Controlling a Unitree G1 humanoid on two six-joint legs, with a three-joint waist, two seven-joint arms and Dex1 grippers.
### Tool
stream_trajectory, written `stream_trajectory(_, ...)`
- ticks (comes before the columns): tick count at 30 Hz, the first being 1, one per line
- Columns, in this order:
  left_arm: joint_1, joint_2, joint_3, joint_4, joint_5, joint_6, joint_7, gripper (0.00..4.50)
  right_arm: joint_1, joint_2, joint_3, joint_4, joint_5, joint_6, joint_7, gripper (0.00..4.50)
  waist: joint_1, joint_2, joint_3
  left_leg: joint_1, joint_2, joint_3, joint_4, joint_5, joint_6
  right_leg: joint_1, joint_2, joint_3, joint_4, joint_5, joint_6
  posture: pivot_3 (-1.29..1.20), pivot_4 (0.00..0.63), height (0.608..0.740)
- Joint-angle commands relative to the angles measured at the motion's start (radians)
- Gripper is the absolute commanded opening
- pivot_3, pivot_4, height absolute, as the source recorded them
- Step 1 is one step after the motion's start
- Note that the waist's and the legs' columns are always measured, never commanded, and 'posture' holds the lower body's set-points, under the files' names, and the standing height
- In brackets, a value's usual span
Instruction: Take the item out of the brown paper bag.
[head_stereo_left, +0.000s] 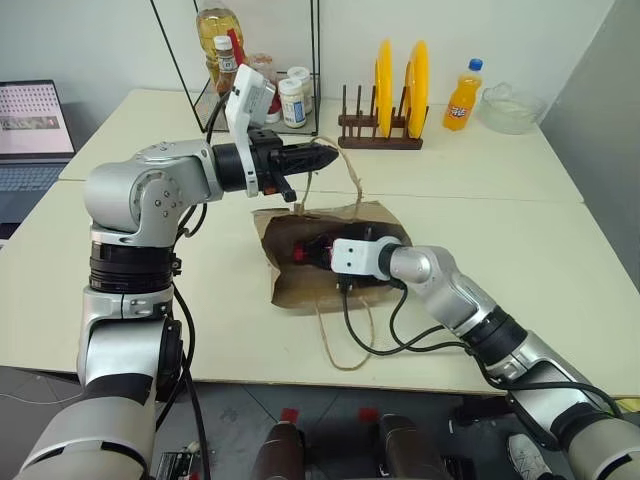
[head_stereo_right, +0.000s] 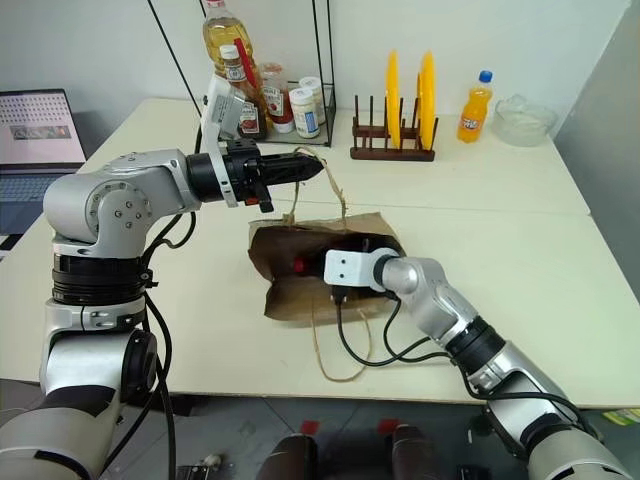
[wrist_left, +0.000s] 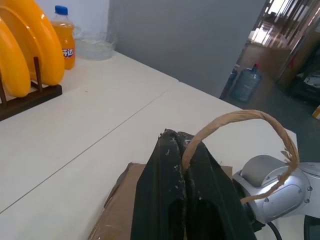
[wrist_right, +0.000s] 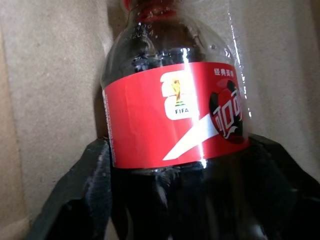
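Although gripped, not yet taken out: bottle lying on its side inside the bag, near the open mouth, on the desk.

Done so far, judging by the layout: bag mouth held open. Left pincer closed tight on 1 paper handle, lifting that loop above the bag and pulling the upper wall up. Right pincer pushed into the opening, spread to the bottle's width, 1 black finger against each side of the lower body. Looks like a hold on the bottle, just below the label.

Left to do, as a judgement: drawing the bottle back out through the mouth, clear of the paper, then setting it down on the desk. Bag likely to drag along unless kept pinned by the raised handle.

Look of the bottle: small clear plastic, filled with dark cola-coloured drink, red cap at the far end, wide red label with white lettering, a trophy mark and a dark football print. Glossy, with bright glare streaks. Brown paper walls close on both sides. 2nd handle lying loose on the desk in front of the bag.
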Motion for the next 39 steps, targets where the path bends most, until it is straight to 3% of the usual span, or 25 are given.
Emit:
stream_trajectory(1, -0.030, -0.005, 0.027, 0.013, 0.029, -0.054, 0.041, 0.00, 0.004, -0.002, -0.065, -0.055, 0.013, -0.002, 0.009, 3.20, 0.000, 0.000, 0.000, 0.000, 0.000, 0.000, 0.000, 0.001, -0.003, 0.000, 0.000, 0.000, 0.000, 0.000, 0.000, 0.00, 0.150, 0.740)
stream_trajectory(17, -0.062, -0.030, -0.007, 0.124, 0.135, -0.156, 0.062, 0.00, 0.130, 0.031, -0.255, -0.308, 0.209, -0.060, 0.040, 3.20, -0.003, 0.000, 0.000, -0.003, 0.000, -0.001, -0.001, 0.002, -0.003, -0.002, 0.000, -0.002, -0.001, 0.000, 0.000, 0.00, 0.150, 0.740)
stream_trajectory(22, -0.072, -0.037, -0.003, 0.133, 0.139, -0.150, 0.060, 0.00, 0.201, 0.027, -0.337, -0.421, 0.395, -0.070, 0.131, 3.20, -0.002, 0.000, 0.000, -0.004, 0.000, -0.001, -0.001, 0.002, -0.003, -0.002, 0.000, -0.002, -0.001, 0.000, 0.000, 0.00, 0.150, 0.740)
stream_trajectory(28, -0.070, -0.035, -0.004, 0.138, 0.149, -0.151, 0.054, 0.00, 0.212, 0.041, -0.487, -0.622, 0.694, 0.168, 0.155, 3.20, -0.004, 0.000, 0.000, -0.004, 0.000, -0.001, -0.001, 0.002, -0.003, -0.002, 0.000, -0.002, 0.000, 0.000, 0.000, 0.00, 0.150, 0.740)
stream_trajectory(34, -0.063, -0.026, -0.002, 0.136, 0.155, -0.150, 0.051, 0.00, 0.075, 0.060, -0.719, -0.745, 0.967, 0.559, -0.055, 3.20, -0.004, 0.001, 0.001, -0.003, 0.000, -0.002, 0.000, 0.002, -0.003, -0.002, 0.000, -0.002, 0.002, 0.000, 0.000, 0.00, 0.150, 0.740)
stream_trajectory(36, -0.062, -0.024, -0.001, 0.135, 0.154, -0.148, 0.050, 0.00, 0.007, -0.003, -0.777, -0.717, 0.980, 0.635, -0.088, 3.20, -0.003, 0.002, 0.001, -0.003, 0.000, -0.002, 0.000, 0.002, -0.002, -0.002, 0.000, -0.002, 0.002, 0.000, 0.000, 0.00, 0.150, 0.740)
stream_trajectory(39, -0.061, -0.020, 0.000, 0.134, 0.154, -0.146, 0.046, 0.00, -0.026, -0.194, -0.758, -0.636, 0.891, 0.623, -0.043, 3.20, 0.004, 0.003, 0.002, -0.004, -0.001, -0.002, -0.001, 0.000, 0.001, -0.002, 0.000, -0.002, 0.000, 0.000, 0.000, 0.00, 0.150, 0.740)
